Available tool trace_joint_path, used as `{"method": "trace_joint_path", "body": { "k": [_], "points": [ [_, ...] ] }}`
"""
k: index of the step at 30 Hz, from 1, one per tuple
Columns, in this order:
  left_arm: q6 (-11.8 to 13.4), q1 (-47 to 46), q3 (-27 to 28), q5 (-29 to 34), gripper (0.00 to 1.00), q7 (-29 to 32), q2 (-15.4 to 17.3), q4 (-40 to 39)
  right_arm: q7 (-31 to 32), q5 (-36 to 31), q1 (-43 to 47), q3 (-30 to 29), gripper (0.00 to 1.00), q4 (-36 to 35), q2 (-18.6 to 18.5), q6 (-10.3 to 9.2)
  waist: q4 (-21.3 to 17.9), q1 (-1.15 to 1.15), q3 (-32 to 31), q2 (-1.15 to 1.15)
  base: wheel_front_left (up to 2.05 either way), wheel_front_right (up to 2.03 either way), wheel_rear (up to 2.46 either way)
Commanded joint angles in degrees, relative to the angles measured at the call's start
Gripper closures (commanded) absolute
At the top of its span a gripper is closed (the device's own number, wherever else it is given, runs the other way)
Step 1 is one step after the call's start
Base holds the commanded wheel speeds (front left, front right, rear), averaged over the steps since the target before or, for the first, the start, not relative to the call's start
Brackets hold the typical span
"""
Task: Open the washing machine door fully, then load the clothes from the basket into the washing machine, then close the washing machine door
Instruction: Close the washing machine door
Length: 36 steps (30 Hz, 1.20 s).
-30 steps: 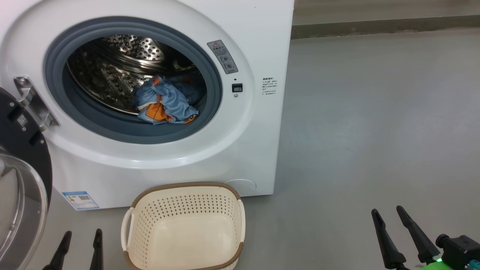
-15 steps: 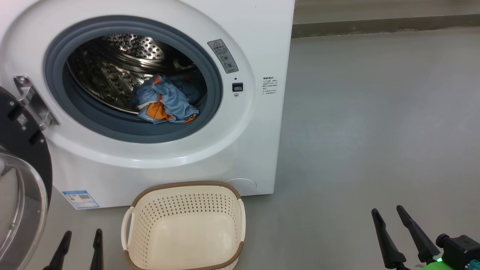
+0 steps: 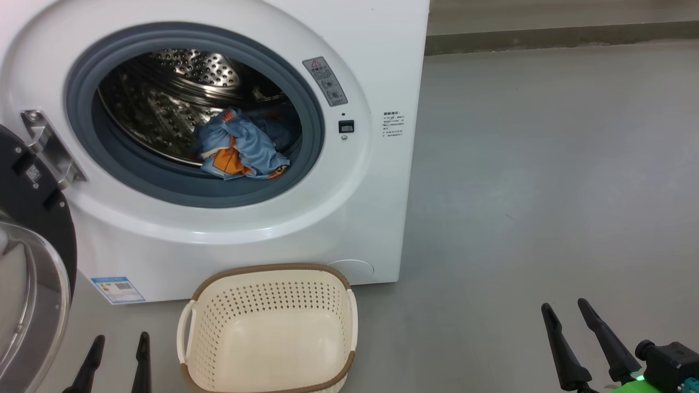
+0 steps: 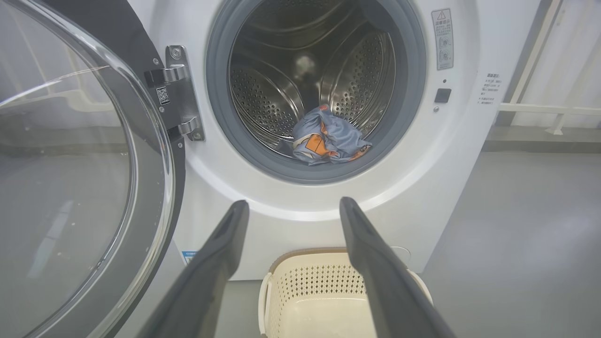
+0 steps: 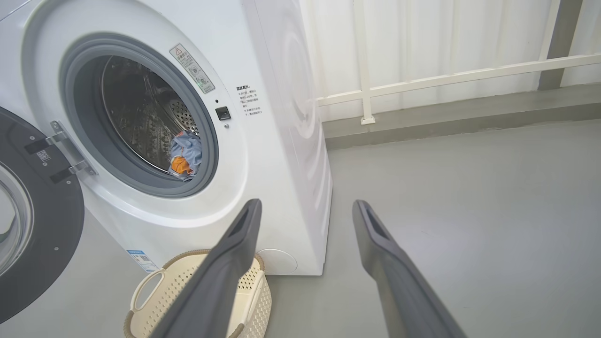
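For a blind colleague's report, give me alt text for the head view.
A white washer stands with its door swung open at left and blue-and-orange clothes inside. An empty cream basket sits on the grey floor before it. The left gripper and right gripper, both open and empty, show along the bottom edge.

Head view: high, tilted down and forward at the washing machine point(image 3: 355, 218) front, basket point(image 3: 262, 305) just below it.
Left wrist view: lower, nearer, almost square onto the drum point(image 4: 267, 94); washing machine door point(image 4: 70, 164) at its left.
Right wrist view: further right, oblique, catching the side panel point(image 5: 291, 117).
All three share drum and basket.
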Motion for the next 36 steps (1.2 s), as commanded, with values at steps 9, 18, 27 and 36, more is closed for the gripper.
{"method": "trace_joint_path", "body": {
  "k": [9,18,27,36],
  "points": [
    [0.03,-1.44,2.2,-0.2,0.0,-0.38,0.57,-1.82,-0.46,-0.53,-0.32,0.4,0.0,-1.63,-0.81,0.32,0.07,0.0,-0.06,0.0,-0.88,0.89,-0.01],
    [0.03,-1.46,1.17,-0.97,0.0,-0.38,1.08,-2.36,-0.46,-0.48,-0.27,0.23,0.0,-1.67,-0.82,0.32,0.44,0.0,-0.1,0.0,-0.53,0.53,0.0],
    [0.03,-1.29,0.78,-0.75,0.0,-0.38,0.83,-2.86,-0.46,-0.55,-0.44,0.43,0.0,-2.03,-1.13,0.32,2.16,0.0,-0.15,0.0,0.0,0.0,0.0],
    [0.03,-0.96,1.79,-0.55,0.0,-0.38,-0.45,-3.04,-0.46,-0.44,-1.45,1.31,0.0,-2.14,-1.66,0.32,8.14,0.0,0.57,0.0,0.0,0.0,0.0]
  ]
}}
